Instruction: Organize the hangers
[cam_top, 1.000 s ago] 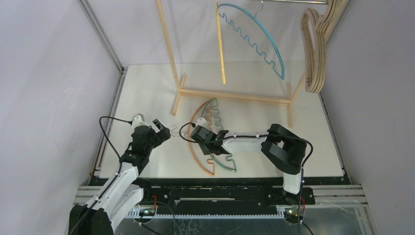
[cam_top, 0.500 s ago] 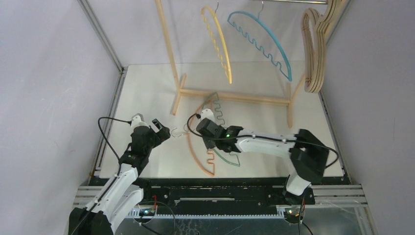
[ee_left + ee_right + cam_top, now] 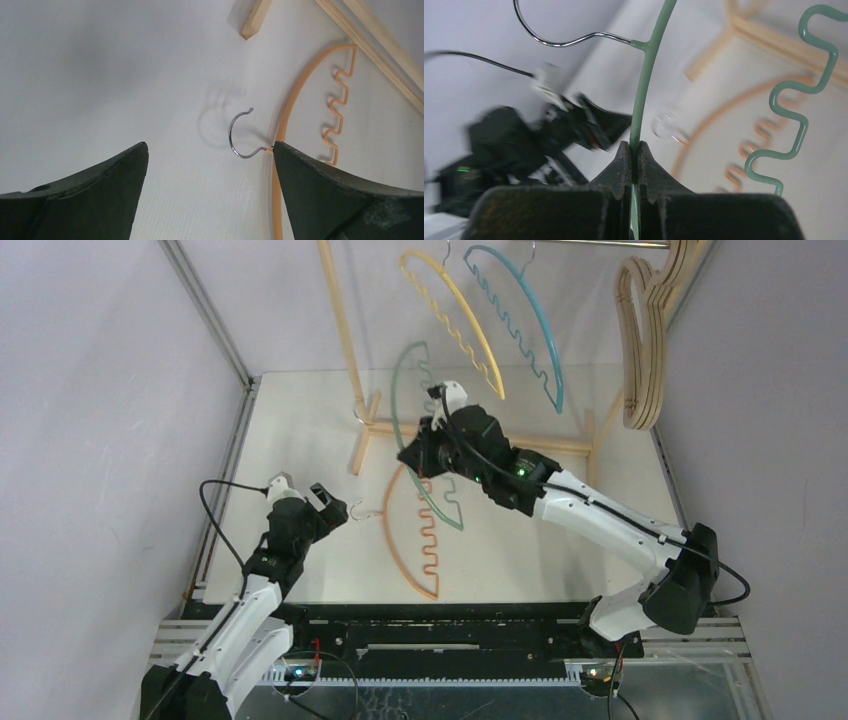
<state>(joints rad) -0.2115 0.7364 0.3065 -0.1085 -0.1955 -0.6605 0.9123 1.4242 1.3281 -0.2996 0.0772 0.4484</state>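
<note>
My right gripper [image 3: 634, 150] is clamping the green hanger [image 3: 638, 90] by its thin arch, holding it in the air beside the rack [image 3: 344, 340]. My left gripper [image 3: 210, 145] is hovering with jaws apart beside the hook of the orange hanger [image 3: 286, 116], which is lying flat on the counter [image 3: 300, 430].
</note>
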